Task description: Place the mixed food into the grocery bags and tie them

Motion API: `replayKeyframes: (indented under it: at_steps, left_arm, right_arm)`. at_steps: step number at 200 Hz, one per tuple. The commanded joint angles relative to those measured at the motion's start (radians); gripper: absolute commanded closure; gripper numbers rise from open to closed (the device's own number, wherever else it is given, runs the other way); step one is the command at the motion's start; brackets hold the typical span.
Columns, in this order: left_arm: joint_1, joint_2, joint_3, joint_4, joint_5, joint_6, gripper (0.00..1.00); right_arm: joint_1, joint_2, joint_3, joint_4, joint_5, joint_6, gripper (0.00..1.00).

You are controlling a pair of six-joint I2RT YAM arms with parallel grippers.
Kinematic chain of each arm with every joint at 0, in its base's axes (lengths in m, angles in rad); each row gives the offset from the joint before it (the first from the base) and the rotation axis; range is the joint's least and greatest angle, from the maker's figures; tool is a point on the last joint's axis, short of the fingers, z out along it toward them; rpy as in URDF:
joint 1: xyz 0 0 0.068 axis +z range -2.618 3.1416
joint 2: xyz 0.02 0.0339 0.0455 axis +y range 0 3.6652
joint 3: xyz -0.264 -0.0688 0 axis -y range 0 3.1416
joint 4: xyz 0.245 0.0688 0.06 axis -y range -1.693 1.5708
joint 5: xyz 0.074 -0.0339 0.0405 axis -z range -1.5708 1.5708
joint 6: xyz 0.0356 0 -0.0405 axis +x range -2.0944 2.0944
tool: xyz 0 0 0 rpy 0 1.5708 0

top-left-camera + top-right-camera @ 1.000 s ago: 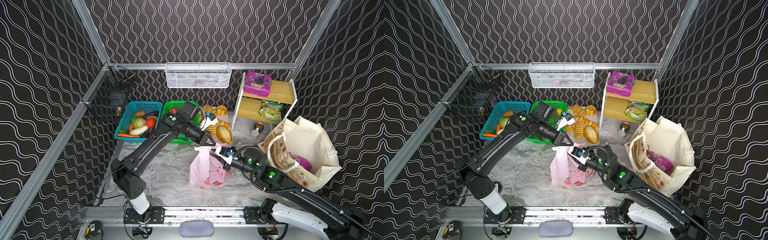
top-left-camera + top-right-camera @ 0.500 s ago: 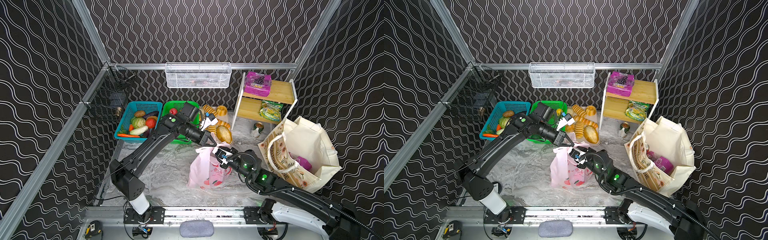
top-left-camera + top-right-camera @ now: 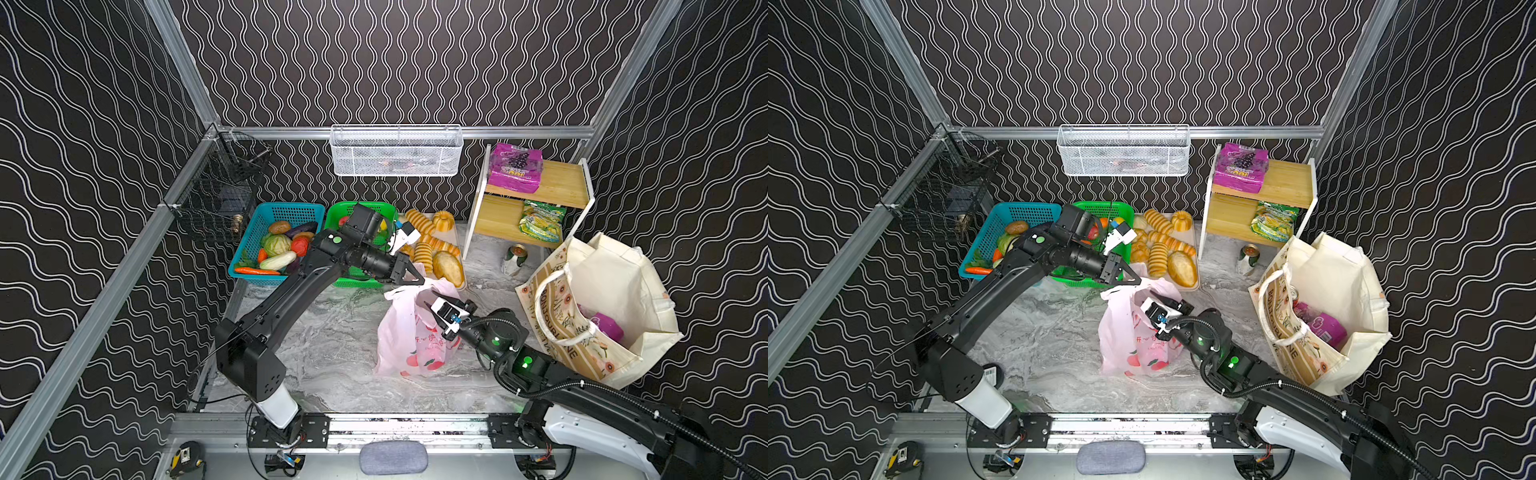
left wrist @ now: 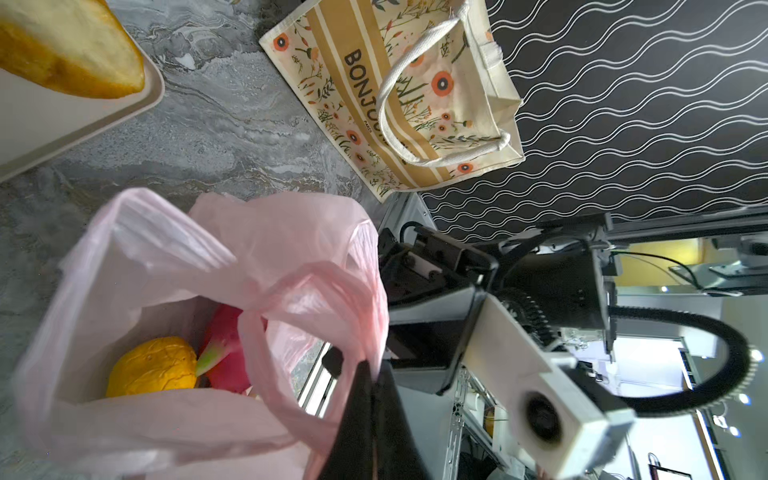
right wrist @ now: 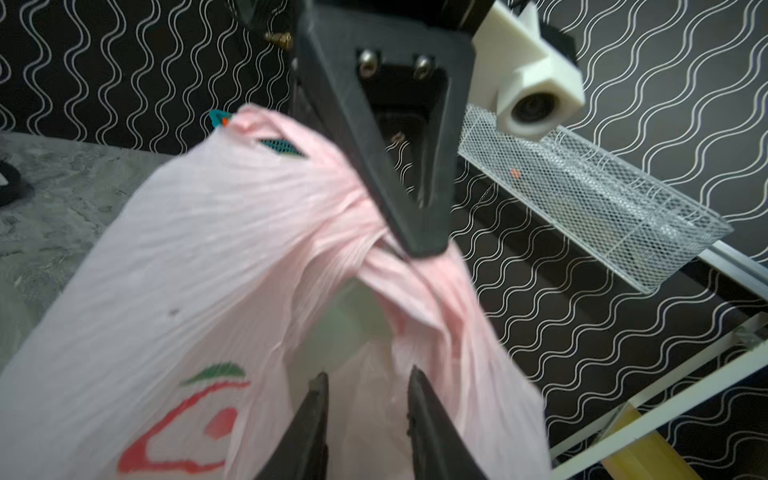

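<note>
In both top views the pink plastic bag (image 3: 399,332) (image 3: 1121,332) was seen standing near the middle of the marble table (image 3: 332,332), with the cream tote (image 3: 615,291) well apart at its 3 o'clock. The left arm was stretched from its base at 7 o'clock toward 1 o'clock, with the wrist bent down toward 4 o'clock. This set the left gripper (image 3: 415,279) at the bag's 12 o'clock edge. Its jaws were closed tight on a twisted handle (image 5: 399,266) of the bag, which was gathered taut beneath them. The right arm was extended low from 5 o'clock toward 10 o'clock, and the right gripper (image 3: 430,301) was placed at the bag's mouth on its 2 o'clock side, just beside the left gripper. Its 2 fingers (image 5: 307,428) were held a narrow gap apart, with pink film behind them and nothing seen pinched between. Inside the bag, a pink dragon fruit (image 4: 224,332) and an orange-yellow round fruit (image 4: 153,368) were seen touching. A purple packet (image 3: 604,328) was seen lying in the tote.
</note>
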Motion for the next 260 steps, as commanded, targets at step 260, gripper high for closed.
replayKeyframes:
  at_steps: [260]
  left_arm:
    - [0.045, -0.096, -0.347, 0.657, 0.216, -0.619, 1.00]
  right_arm:
    - [-0.124, 0.014, 0.087, -0.134, -0.313, 0.673, 0.66]
